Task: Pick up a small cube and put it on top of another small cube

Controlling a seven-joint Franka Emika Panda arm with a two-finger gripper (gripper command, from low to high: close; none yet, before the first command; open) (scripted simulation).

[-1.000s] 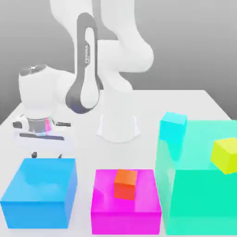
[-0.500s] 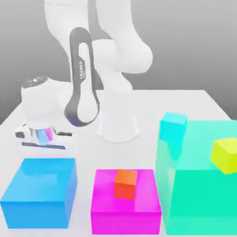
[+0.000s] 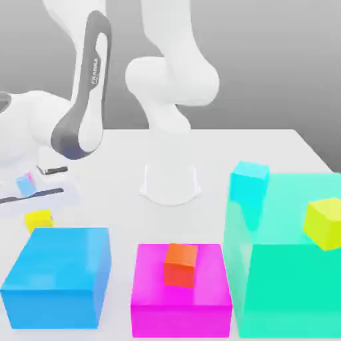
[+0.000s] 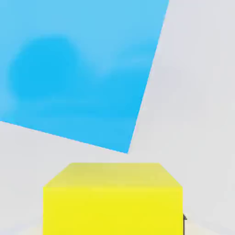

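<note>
One step done: my grip is made — the stacking itself is all ahead, as I judge it.
Exterior view, yellow cube (image 3: 38, 219): just behind the blue block (image 3: 58, 276), under my hand at the exterior view's left; I cannot tell whether it is clear of the table (image 3: 280, 146).
Exterior view, orange-red cube (image 3: 181, 264): on the magenta block (image 3: 180, 308), beside the blue block toward the exterior view's right, nothing on top of it yet.
Exterior view, others: cyan cube (image 3: 250, 180) and greenish-yellow cube (image 3: 324, 222) sit on the green block (image 3: 286, 286), farther right.
Hand view, yellow cube (image 4: 113, 199): close up, with the blue block (image 4: 78, 69) beyond it — my gripper is clamped on this cube.
Left to do: carry it past the blue block and set it on the orange-red cube.
</note>
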